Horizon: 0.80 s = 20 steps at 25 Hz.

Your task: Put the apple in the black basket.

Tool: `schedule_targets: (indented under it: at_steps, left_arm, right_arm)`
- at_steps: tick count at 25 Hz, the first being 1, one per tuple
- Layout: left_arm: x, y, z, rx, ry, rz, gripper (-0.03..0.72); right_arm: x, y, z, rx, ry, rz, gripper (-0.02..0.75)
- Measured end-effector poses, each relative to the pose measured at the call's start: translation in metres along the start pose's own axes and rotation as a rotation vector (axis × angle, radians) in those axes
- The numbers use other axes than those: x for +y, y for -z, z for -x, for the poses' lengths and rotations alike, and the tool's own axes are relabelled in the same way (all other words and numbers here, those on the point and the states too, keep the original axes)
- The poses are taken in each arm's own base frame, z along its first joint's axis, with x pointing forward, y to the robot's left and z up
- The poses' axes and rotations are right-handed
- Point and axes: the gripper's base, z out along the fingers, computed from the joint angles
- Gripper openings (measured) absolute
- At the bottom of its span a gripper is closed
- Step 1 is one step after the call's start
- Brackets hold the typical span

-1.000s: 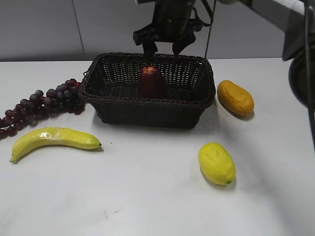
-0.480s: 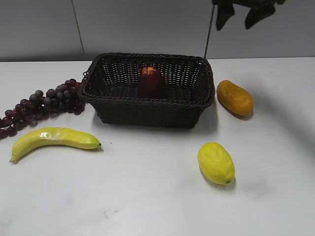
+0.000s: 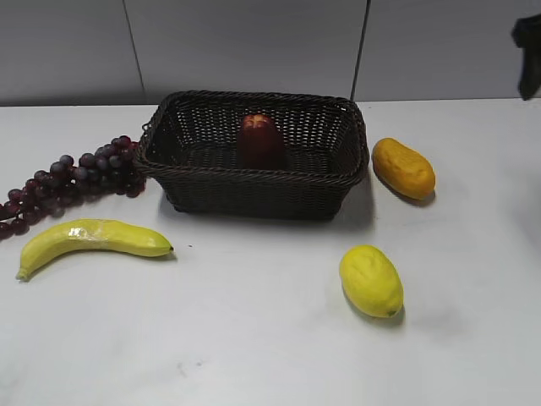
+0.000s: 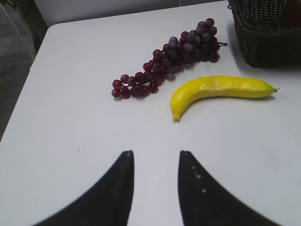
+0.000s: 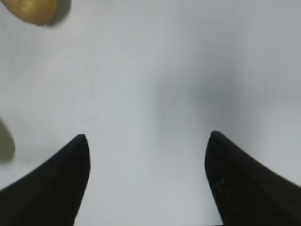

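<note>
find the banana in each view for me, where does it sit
Exterior view: the banana lies at lower left, in front of the grapes and left of the black basket.
Left wrist view: the banana lies right of centre, just below the grapes, beyond the left gripper.
Right wrist view: not in it.
Shared landmark: the grapes, beside the banana in both views that show it.

apple: 1 | black basket: 1 | banana: 1 | lemon: 1 | orange-yellow fruit: 1 | grape bunch: 1 | gripper pairs: 2, left gripper, right gripper
</note>
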Motion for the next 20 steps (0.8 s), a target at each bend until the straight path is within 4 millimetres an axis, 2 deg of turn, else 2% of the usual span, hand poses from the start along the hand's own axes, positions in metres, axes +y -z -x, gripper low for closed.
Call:
schedule_targets:
  at_steps: [3,8,15,20]
  left_arm:
    - [0.000,0.000,0.000,0.000,0.000,0.000,0.237]
    - [0.000,0.000,0.000,0.000,0.000,0.000,0.237]
    - [0.000,0.000,0.000,0.000,0.000,0.000,0.237]
    - [0.000,0.000,0.000,0.000,0.000,0.000,0.237]
  right_arm:
    - [-0.008,0.012,-0.038,0.040,-0.011,-0.009,0.575]
    - [-0.007,0.027,-0.102,0.008,-0.011,-0.002,0.573]
    - [-0.006,0.023,-0.186,0.018,-0.014,0.007,0.573]
    - [-0.006,0.016,-0.234,0.019,-0.015,0.008,0.573]
